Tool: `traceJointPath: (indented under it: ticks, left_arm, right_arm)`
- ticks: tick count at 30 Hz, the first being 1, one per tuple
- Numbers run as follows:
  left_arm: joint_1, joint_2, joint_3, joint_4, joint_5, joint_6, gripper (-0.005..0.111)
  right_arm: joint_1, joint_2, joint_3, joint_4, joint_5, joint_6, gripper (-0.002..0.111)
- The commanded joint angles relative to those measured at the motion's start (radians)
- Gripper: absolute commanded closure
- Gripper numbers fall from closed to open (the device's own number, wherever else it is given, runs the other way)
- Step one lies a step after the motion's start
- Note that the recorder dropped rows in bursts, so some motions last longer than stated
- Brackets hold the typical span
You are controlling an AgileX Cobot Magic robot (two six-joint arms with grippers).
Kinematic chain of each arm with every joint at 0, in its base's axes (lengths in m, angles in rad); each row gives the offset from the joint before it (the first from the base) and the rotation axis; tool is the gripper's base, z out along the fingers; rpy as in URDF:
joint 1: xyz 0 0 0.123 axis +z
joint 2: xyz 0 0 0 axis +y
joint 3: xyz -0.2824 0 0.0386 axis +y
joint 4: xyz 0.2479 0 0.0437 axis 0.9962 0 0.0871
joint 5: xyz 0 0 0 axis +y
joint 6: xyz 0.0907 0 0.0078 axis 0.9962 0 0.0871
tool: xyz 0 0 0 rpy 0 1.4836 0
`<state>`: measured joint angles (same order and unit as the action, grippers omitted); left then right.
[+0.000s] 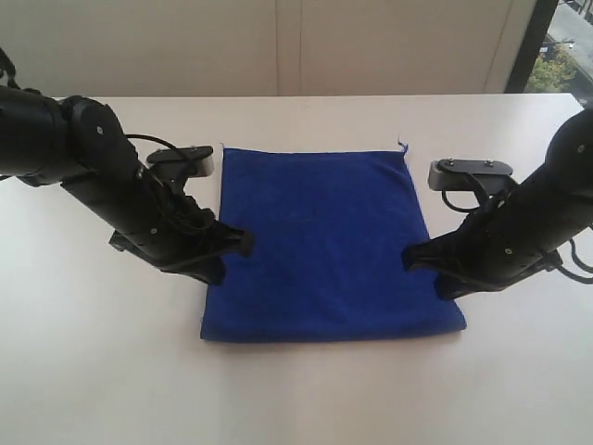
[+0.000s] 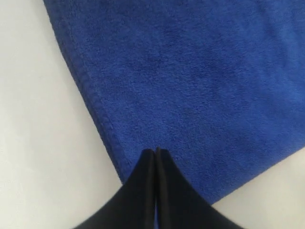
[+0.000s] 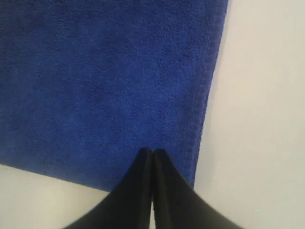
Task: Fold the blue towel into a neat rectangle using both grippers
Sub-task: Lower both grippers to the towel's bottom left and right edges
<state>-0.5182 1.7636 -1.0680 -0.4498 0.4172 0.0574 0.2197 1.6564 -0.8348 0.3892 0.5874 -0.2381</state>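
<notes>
one white table carries everything here. on it lies one blue towel, spread flat and smooth as a single sheet, its four corners all on the tabletop. the bare table shows on every side of the towel.

two black arms reach in toward the towel. the left arm slants down to the towel's left side edge. the right arm slants down to its right side edge. both meet the cloth closer to the towel's near edge than to its far edge.

there are two grippers, one on each arm. the left gripper sits at the towel's left edge. in the left wrist view its fingers are pressed together with no gap, and their tips lie over the cloth just inside the stitched hem, close to a corner of the towel. the right gripper sits at the towel's right edge. its fingers are likewise pressed together, with the tips over the cloth just inside the hem and close to a corner. whether either pair has any cloth pinched between them cannot be told.

two silver-grey camera modules ride on the arms, one beside the towel's left edge and one beside its right edge, both toward the far corners.

one tiny tab juts from the towel's far right corner, too small to make out.
</notes>
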Motion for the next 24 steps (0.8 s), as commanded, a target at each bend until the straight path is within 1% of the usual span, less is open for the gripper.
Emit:
traceJointPath:
  ticks: [1, 11, 19, 24]
  left_arm:
    - [-0.005, 0.031, 0.008, -0.007, 0.016, -0.014, 0.107]
    - [-0.005, 0.033, 0.008, -0.015, 0.128, -0.007, 0.107]
    - [-0.005, 0.082, 0.009, -0.008, 0.118, 0.008, 0.107]
    - [-0.005, 0.122, 0.009, 0.005, 0.137, 0.009, 0.107]
  right_arm:
    - [0.000, 0.031, 0.005, 0.002, -0.036, 0.008, 0.108]
    - [0.000, 0.067, 0.005, 0.002, -0.054, 0.008, 0.108]
    - [0.000, 0.100, 0.005, 0.002, -0.064, 0.011, 0.108]
    - [0.000, 0.105, 0.005, 0.002, -0.049, 0.015, 0.108]
